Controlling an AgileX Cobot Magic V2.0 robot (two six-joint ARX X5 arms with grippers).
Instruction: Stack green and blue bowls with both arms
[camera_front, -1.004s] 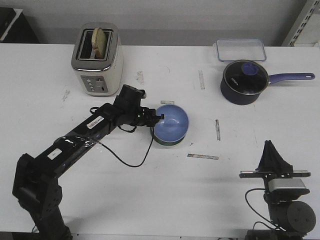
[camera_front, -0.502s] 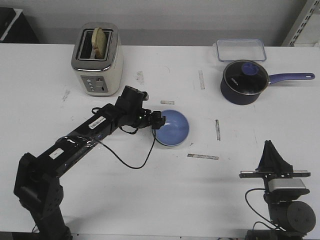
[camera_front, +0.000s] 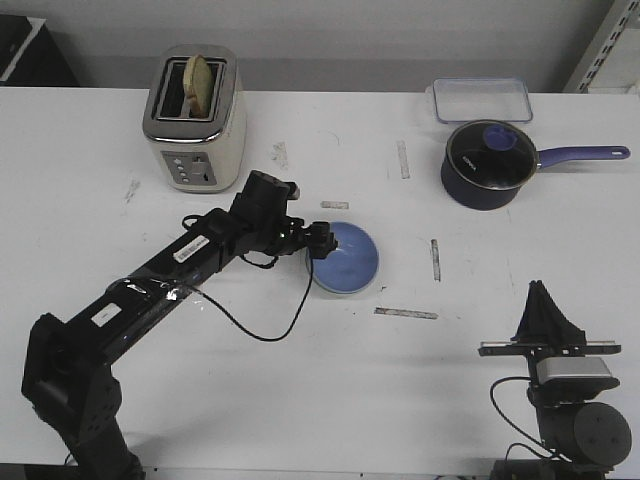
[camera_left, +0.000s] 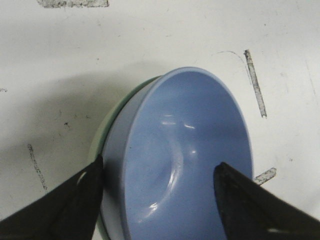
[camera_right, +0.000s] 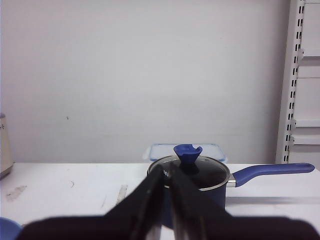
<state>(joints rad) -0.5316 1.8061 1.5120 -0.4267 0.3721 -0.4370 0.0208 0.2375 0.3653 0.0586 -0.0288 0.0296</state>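
A: Where are the bowls?

B: I see the blue bowl (camera_front: 345, 258) sitting inside the green bowl (camera_left: 104, 137), mid-table (camera_front: 300, 400), in front of the toaster (camera_front: 194, 118). Only a green sliver shows along the blue rim in the left wrist view.

A: Left fingers?

B: The left gripper (camera_front: 318, 240) is at the stack's left edge. Fingers (camera_left: 75, 197) spread wide, one on each side of the blue bowl's left wall. I can't tell if either pad touches.

A: Right side?

B: The right gripper (camera_right: 165, 192) is parked near my edge, well apart from the bowls, fingers almost together with nothing between them. It faces the saucepan (camera_right: 192, 177) and the clear container (camera_right: 162, 150).
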